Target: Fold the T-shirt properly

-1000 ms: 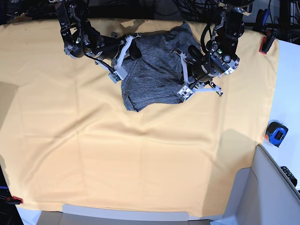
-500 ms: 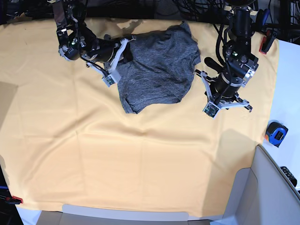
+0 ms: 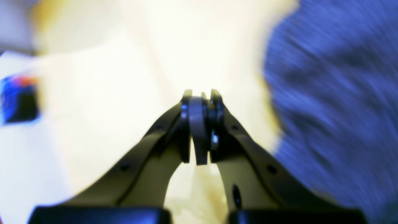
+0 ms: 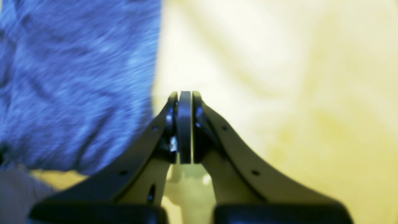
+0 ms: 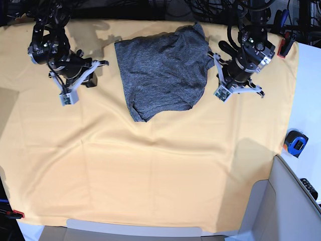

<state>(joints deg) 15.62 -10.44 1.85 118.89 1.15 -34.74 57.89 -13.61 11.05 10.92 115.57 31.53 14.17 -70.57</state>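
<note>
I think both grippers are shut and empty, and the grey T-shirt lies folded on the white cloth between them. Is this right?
Not quite: the cloth is yellow-orange, not white, as the base view shows. The rest holds: the left gripper and the right gripper are shut and empty, and the grey T-shirt lies folded between them.

- I see the table under a yellow-orange cloth, rumpled in shallow creases.
- Shirt: dark grey, folded in a compact heap, lying on the cloth near its far edge.
- Bare white tabletop at my left: a blue-and-black tape measure rests on it, just beside the cloth.
</note>
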